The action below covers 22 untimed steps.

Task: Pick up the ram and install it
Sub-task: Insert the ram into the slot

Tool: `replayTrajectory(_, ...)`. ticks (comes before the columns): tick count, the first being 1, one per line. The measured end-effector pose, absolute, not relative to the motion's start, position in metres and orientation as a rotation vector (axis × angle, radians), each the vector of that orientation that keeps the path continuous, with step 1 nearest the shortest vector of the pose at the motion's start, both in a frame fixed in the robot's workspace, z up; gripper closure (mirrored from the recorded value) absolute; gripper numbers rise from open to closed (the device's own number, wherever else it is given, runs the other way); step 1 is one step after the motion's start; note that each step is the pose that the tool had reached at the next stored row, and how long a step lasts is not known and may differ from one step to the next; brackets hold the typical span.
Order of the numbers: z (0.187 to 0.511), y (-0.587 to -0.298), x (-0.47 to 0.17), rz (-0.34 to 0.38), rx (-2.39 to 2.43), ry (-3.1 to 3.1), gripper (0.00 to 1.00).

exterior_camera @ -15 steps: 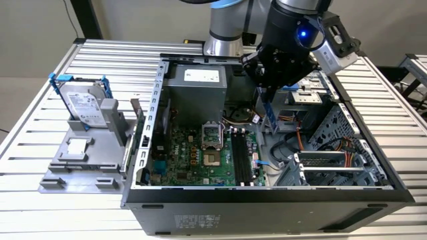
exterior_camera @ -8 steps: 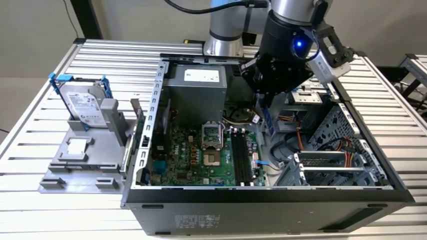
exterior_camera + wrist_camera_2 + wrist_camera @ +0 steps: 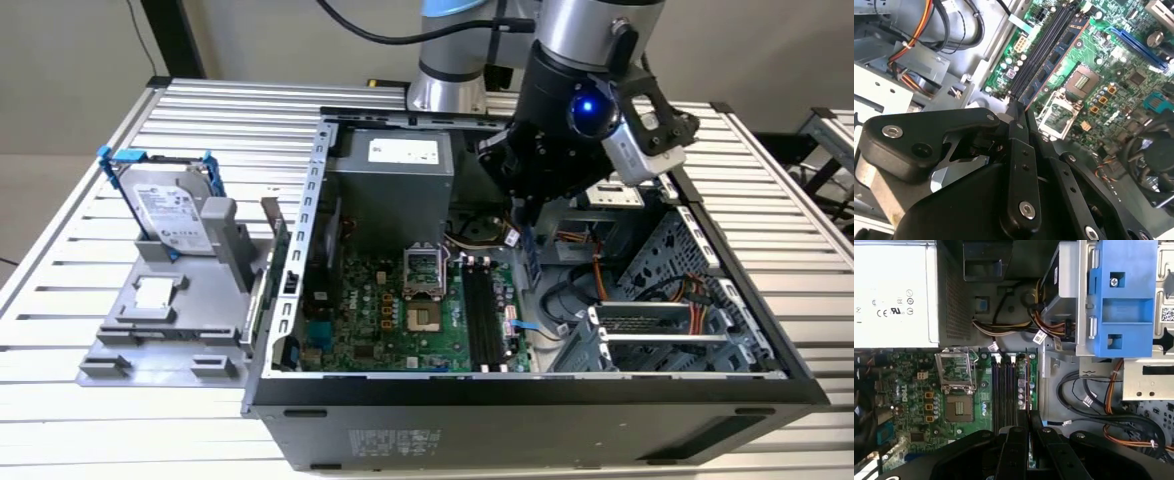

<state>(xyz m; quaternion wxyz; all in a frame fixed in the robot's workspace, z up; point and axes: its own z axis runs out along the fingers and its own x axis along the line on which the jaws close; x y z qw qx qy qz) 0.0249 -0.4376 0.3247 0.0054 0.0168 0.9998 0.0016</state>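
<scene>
Exterior view: ram (image 3: 525,256) on end, long axis vertical

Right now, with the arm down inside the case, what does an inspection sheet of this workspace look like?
Surface: slatted metal table carrying an open computer case, with its motherboard exposed.
Job's things: the ram hangs on end from the gripper, close to the black slots, and is not seated in one.
Clutter: hard drive in a blue bracket, standing on a grey fixture at the exterior view's left of the case.
Grippers: gripper shut on the ram, inside the case.
Cables: orange and black bundles beside the motherboard; black arm cable overhead.
Surroundings: another slatted surface at the exterior view's right.
</scene>
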Motion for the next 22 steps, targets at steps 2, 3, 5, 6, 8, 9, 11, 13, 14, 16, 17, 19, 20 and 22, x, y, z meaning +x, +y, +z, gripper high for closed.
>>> replayTrajectory(2,0.321,-0.438,0.025,0.004,0.064,3.130,1.00)
replayTrajectory(3,0.319,-0.438,0.025,0.003,0.067,3.130,1.00)
replayTrajectory(5,0.316,-0.438,0.025,0.002,0.069,3.130,1.00)
replayTrajectory(6,0.314,-0.438,0.025,0.002,0.070,3.130,1.00)
replayTrajectory(8,0.310,-0.438,0.025,0.002,0.071,3.130,1.00)
replayTrajectory(9,0.308,-0.438,0.025,0.002,0.072,3.130,1.00)
replayTrajectory(11,0.305,-0.438,0.025,0.002,0.073,3.130,1.00)
replayTrajectory(13,0.301,-0.438,0.025,0.002,0.073,3.130,1.00)
replayTrajectory(14,0.299,-0.438,0.025,0.002,0.073,3.130,1.00)
replayTrajectory(16,0.296,-0.438,0.025,0.002,0.073,3.130,1.00)
replayTrajectory(17,0.294,-0.438,0.025,0.002,0.073,3.130,1.00)
replayTrajectory(19,0.290,-0.438,0.025,0.002,0.073,3.130,1.00)
replayTrajectory(20,0.288,-0.438,0.025,0.002,0.073,3.130,1.00)
replayTrajectory(22,0.285,-0.438,0.025,0.002,0.073,3.130,1.00)
